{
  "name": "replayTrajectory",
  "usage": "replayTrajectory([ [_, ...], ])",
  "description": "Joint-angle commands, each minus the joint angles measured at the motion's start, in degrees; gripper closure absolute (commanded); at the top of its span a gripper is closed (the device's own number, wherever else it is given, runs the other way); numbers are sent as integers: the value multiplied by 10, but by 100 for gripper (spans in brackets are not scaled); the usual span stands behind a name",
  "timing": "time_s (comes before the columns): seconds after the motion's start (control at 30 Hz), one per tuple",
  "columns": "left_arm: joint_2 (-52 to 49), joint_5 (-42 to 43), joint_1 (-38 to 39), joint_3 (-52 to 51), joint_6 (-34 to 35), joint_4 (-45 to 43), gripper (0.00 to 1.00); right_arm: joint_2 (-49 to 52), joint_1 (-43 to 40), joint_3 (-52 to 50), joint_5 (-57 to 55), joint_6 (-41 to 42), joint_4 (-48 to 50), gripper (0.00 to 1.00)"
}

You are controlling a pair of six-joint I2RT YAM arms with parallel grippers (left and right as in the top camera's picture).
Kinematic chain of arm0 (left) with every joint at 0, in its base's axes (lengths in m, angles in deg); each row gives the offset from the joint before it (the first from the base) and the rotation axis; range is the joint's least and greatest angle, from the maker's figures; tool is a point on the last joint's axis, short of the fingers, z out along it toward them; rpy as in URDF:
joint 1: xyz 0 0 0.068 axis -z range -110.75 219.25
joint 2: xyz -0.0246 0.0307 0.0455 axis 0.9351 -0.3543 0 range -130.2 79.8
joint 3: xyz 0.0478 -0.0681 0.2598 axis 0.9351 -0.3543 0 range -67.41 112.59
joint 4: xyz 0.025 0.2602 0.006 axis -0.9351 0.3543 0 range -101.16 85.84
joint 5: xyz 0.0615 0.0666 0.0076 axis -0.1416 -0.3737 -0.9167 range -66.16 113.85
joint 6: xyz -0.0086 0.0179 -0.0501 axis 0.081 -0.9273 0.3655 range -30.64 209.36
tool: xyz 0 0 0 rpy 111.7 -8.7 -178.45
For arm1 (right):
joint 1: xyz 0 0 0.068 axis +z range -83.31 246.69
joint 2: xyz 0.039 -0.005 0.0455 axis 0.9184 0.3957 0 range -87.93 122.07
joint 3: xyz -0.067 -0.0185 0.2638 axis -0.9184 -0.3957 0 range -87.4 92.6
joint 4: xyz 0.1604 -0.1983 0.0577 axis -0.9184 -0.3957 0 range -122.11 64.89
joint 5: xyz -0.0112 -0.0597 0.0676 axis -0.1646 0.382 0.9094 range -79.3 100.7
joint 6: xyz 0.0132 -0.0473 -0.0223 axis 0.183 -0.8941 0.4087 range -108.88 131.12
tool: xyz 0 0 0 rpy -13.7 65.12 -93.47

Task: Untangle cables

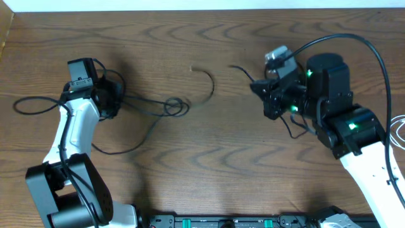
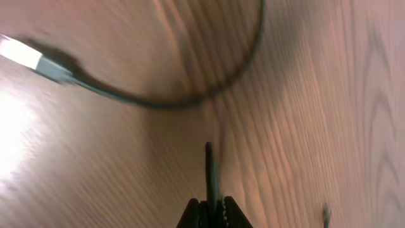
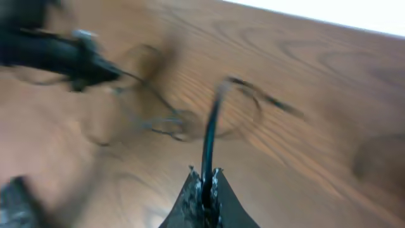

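Thin black cables lie on the wooden table, meeting in a small knot of loops [image 1: 176, 106] at the centre; the knot also shows in the right wrist view [image 3: 169, 121]. My left gripper [image 1: 119, 99] is shut on a black cable [image 2: 209, 166] that runs right toward the knot. A black cable with a silver plug [image 2: 25, 57] curves ahead of it. My right gripper [image 1: 258, 88] is shut on another black cable [image 3: 209, 136], whose free end [image 1: 237, 68] points left. A curved black cable piece [image 1: 207, 85] lies between the grippers. A white cable [image 1: 398, 130] lies at the right edge.
One black strand [image 1: 25, 104] loops left past the left arm, and another trails toward the front [image 1: 117, 152]. The table's far edge meets a white wall [image 1: 190, 5]. The left arm [image 3: 57, 54] shows in the right wrist view.
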Motion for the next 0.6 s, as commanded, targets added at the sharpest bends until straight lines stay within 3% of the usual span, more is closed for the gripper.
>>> replayTrajectory([
  [0.0, -2, 70, 18, 0, -75, 3, 92, 15, 5, 3, 162, -4, 43, 99],
  [0.07, -2, 73, 28, 0, -93, 12, 92, 21, 5, 3, 60, -3, 40, 99],
  [0.2, -2, 73, 53, 0, -94, 38, 92, 40, 3, 3, -330, 0, -5, 99],
  [0.3, -2, 73, 64, 0, -94, 45, 92, 64, -9, 3, -518, 61, -26, 99],
  [0.33, -2, 73, 68, 0, -94, 47, 92, 74, -19, 3, -547, 78, -32, 99],
  [0.47, -2, 73, 77, 0, -93, 59, 75, 128, -78, 3, -511, 98, -43, 99],
  [0.57, -2, 73, 77, 0, -94, 59, 75, 172, -119, 3, -468, 104, -50, 99],
])
